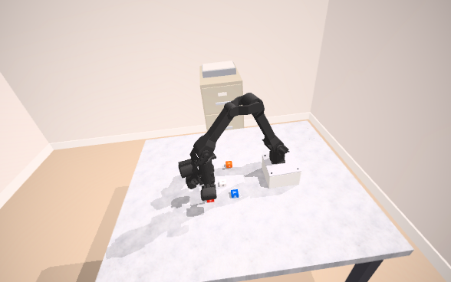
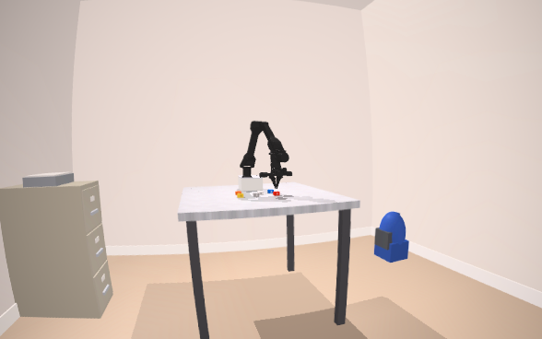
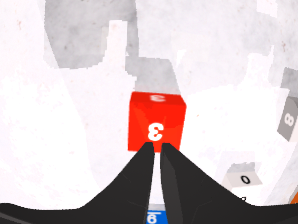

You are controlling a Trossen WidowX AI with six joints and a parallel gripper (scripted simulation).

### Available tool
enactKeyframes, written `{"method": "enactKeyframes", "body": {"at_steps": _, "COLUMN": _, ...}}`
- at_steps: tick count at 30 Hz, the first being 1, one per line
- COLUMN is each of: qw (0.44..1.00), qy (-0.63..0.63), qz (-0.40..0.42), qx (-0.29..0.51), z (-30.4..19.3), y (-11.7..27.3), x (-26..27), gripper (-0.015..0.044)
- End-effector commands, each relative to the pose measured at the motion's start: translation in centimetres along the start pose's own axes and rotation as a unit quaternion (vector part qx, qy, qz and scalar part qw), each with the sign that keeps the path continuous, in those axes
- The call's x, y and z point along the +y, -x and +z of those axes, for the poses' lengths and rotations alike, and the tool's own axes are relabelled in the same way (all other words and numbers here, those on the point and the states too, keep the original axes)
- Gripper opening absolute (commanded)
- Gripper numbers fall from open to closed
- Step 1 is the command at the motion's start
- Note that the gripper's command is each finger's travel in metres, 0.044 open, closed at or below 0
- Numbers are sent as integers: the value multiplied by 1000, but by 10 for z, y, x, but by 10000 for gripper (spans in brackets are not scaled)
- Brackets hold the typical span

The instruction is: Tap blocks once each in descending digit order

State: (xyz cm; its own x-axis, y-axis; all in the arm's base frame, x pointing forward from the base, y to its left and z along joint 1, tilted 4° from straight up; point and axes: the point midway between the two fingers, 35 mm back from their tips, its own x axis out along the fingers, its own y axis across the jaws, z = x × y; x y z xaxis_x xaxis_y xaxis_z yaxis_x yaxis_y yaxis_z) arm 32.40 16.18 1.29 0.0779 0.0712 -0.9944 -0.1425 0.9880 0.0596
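My gripper (image 3: 156, 149) (image 2: 276, 188) is shut and empty, its tips just above the near edge of the red block (image 3: 156, 116) (image 2: 276, 193) (image 1: 210, 201), printed 3. Contact cannot be told. The blue block (image 3: 157, 218) (image 1: 235, 193) (image 2: 270, 192) has a barred digit, 6 or 9, partly cut off behind the fingers in the wrist view. The white block (image 3: 237, 178) (image 1: 222, 184) shows 0. The grey block (image 3: 286, 126) (image 2: 256, 195) shows 8. The orange block (image 3: 295, 198) (image 1: 228, 164) (image 2: 238, 192) and yellow block (image 2: 240, 195) show no readable digit now.
The white robot base (image 1: 284, 180) (image 2: 250, 183) stands on the marble table (image 1: 307, 230) (image 2: 217, 215), beyond the blue block. The arm hides the grey and yellow blocks in the top view. A filing cabinet (image 1: 222, 92) (image 2: 51, 249) and a blue backpack (image 2: 393, 226) stand off the table.
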Motion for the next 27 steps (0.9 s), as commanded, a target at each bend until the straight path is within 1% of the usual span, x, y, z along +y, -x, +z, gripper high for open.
{"method": "enactKeyframes", "body": {"at_steps": 1, "qw": 1000, "qy": -3, "qz": -2, "qx": 3, "z": -2, "y": -8, "x": -1, "gripper": 20}}
{"method": "enactKeyframes", "body": {"at_steps": 9, "qw": 1000, "qy": -3, "qz": -2, "qx": 3, "z": -3, "y": -21, "x": -1, "gripper": 20}}
{"method": "enactKeyframes", "body": {"at_steps": 15, "qw": 1000, "qy": -3, "qz": -2, "qx": 3, "z": -3, "y": -22, "x": -1, "gripper": 20}}
{"method": "enactKeyframes", "body": {"at_steps": 18, "qw": 1000, "qy": -3, "qz": -2, "qx": 3, "z": -2, "y": 5, "x": -1, "gripper": 20}}
{"method": "enactKeyframes", "body": {"at_steps": 23, "qw": 1000, "qy": -3, "qz": -2, "qx": 3, "z": -2, "y": 12, "x": -1, "gripper": 20}}
{"method": "enactKeyframes", "body": {"at_steps": 24, "qw": 1000, "qy": -3, "qz": -2, "qx": 3, "z": -1, "y": 22, "x": 0, "gripper": 20}}
{"method": "enactKeyframes", "body": {"at_steps": 27, "qw": 1000, "qy": -3, "qz": -2, "qx": 3, "z": 0, "y": 76, "x": 0, "gripper": 20}}
